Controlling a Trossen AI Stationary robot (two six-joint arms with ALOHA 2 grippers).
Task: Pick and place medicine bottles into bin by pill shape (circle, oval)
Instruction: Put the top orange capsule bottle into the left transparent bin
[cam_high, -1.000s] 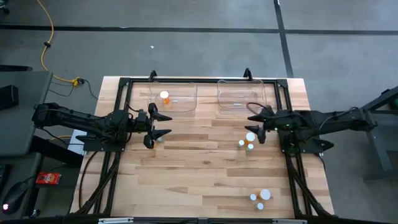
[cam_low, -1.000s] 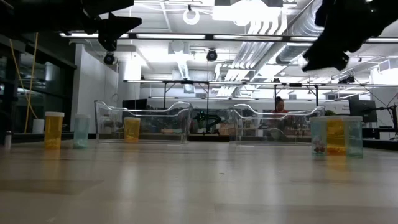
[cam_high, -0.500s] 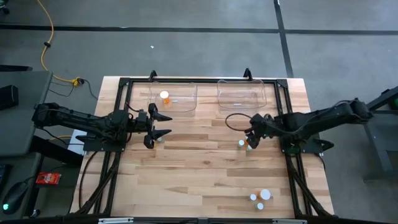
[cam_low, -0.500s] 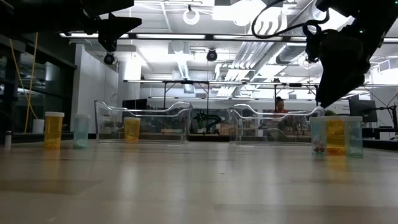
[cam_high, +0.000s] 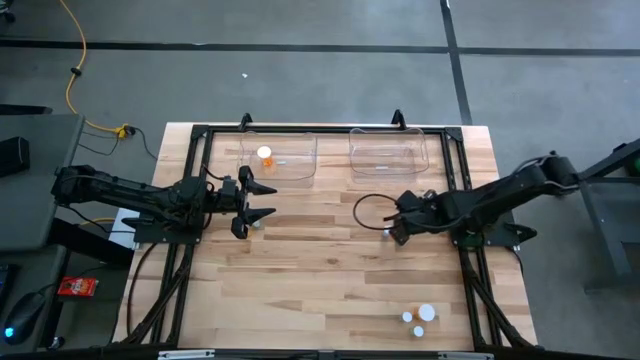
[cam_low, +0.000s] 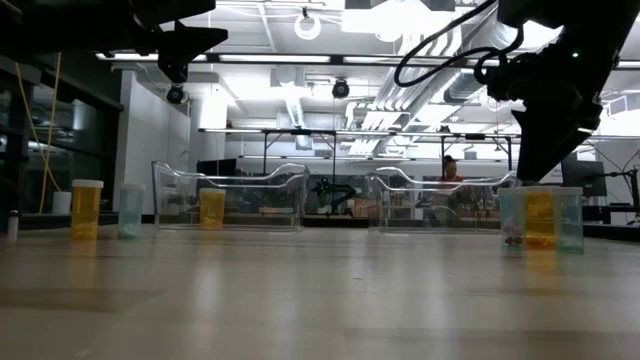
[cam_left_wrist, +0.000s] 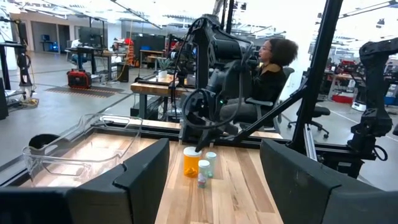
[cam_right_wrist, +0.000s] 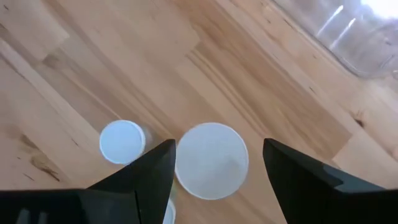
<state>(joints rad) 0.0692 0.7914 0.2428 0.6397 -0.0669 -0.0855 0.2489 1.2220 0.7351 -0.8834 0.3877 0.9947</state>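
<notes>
The right gripper (cam_right_wrist: 214, 165) hangs w/ its fingers spread wide right above a big white-capped bottle (cam_right_wrist: 211, 160); the cap sits between the two fingers, nothing held. A smaller white-capped bottle (cam_right_wrist: 122, 142) stands just beside it on the wood table (cam_high: 330, 270). From above, this gripper (cam_high: 396, 231) is near the middle-right of the table, in front of the right clear bin (cam_high: 388, 152). The left gripper (cam_high: 262, 200) waits over the left side, fingers wide & empty, near the left clear bin (cam_high: 280, 160), which has one orange bottle (cam_high: 265, 155) inside. A tiny bottle (cam_high: 256, 224) sits by the left fingers. More bottles (cam_high: 420, 316) stand at the front-right of the table. From the left wrist, a person (cam_left_wrist: 273, 62) sits behind the table.
</notes>
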